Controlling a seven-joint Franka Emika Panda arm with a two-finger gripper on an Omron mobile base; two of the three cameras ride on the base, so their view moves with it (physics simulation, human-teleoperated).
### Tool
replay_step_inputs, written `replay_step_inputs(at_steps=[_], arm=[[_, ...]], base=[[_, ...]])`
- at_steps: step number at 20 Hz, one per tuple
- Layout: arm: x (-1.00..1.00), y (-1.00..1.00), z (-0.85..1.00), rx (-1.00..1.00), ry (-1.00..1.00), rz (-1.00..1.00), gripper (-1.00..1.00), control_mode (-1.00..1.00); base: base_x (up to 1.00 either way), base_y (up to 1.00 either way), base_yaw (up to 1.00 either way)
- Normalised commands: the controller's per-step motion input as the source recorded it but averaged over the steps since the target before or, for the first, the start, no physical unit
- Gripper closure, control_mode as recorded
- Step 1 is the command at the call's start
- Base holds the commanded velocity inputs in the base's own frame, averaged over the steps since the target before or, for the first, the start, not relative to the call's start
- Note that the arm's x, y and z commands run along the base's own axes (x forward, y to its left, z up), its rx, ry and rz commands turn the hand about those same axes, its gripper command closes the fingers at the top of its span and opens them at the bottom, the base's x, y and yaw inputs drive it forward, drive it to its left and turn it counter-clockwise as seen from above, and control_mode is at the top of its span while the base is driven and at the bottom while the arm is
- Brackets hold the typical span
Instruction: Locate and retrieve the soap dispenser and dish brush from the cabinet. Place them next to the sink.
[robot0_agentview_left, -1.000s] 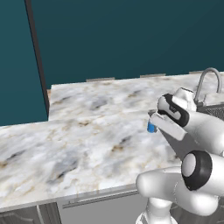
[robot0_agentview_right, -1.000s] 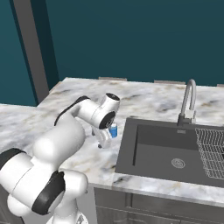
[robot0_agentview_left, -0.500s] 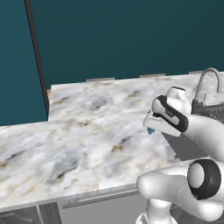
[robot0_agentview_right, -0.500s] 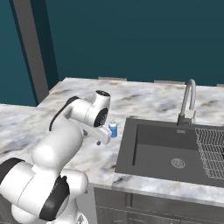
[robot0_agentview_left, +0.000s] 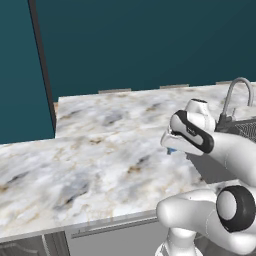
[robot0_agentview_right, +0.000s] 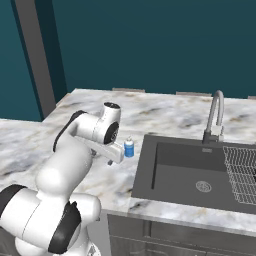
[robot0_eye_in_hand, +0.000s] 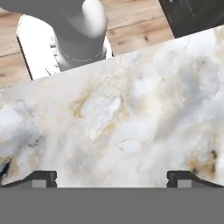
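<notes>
Left base view: the arm has swung up and back from the soap dispenser (robot0_agentview_left: 170, 150), now a sliver of blue behind the wrist.

Right base view: the soap dispenser (robot0_agentview_right: 129, 148) stands upright and free on the counter (robot0_agentview_right: 165, 117), just beside the sink (robot0_agentview_right: 192, 175). It looks delivered; the dish brush remains to fetch.

Hand view: the claw (robot0_eye_in_hand: 112, 178) hangs over bare marble, tips wide apart, holding nothing.

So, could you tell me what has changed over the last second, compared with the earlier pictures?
The arm has swung its hand away from the soap dispenser, pulling back toward the counter's front edge. In the hand view the gripper is open over bare marble countertop, holding nothing. The soap dispenser stayed upright beside the sink, near its left rim; the faucet and the camera views are unchanged.
</notes>
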Motion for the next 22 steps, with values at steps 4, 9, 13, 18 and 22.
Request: replay_step_inputs(at_steps=[4, 9, 13, 18, 22], arm=[[0.0, 0.1, -0.06, 0.0, -0.04, -0.43, -1.0, -1.0], [0.0, 0.01, -0.08, 0.0, -0.03, -0.49, -1.0, -1.0], [0.0, 0.0, -0.21, 0.0, 0.0, -0.5, -1.0, -1.0], [0.0, 0.0, -0.23, 0.0, 0.01, -0.49, -1.0, -1.0], [0.0, 0.0, 0.0, 0.0, 0.03, -0.44, -1.0, -1.0]], base=[[0.0, 0.0, 0.0], [0.0, 0.0, 0.0], [0.0, 0.0, 0.0], [0.0, 0.0, 0.0], [0.0, 0.0, 0.0]])
